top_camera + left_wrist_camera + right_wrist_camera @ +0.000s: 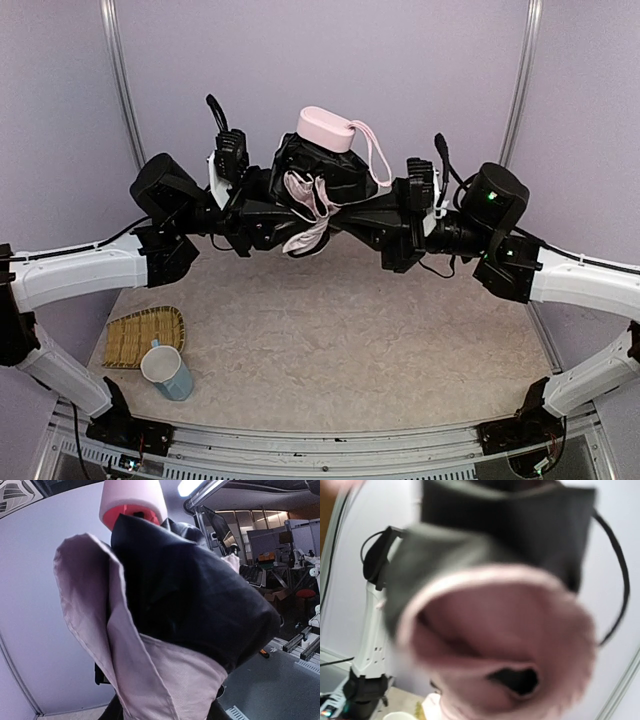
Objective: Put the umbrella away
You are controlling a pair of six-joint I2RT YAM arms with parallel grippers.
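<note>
The umbrella [312, 195] hangs in the air between my two arms, folded into a bunch of black lining and pale pink cloth. Its pale pink handle [325, 128] points up and back, with the strap [378, 160] looping off to the right. My left gripper [272, 210] is shut on the bundle from the left; in the left wrist view the umbrella [190, 610] covers the jaws, with the handle [131, 502] at the top. My right gripper [366, 216] meets the bundle from the right and is shut. Blurred pink and black umbrella cloth [495, 630] hides its fingers in the right wrist view.
A woven straw tray [145, 338] lies at the table's front left, with a pale blue cup [168, 372] standing at its near edge. The speckled table mat [350, 330] spreads beneath the raised arms. Pale lavender walls close the back and sides.
</note>
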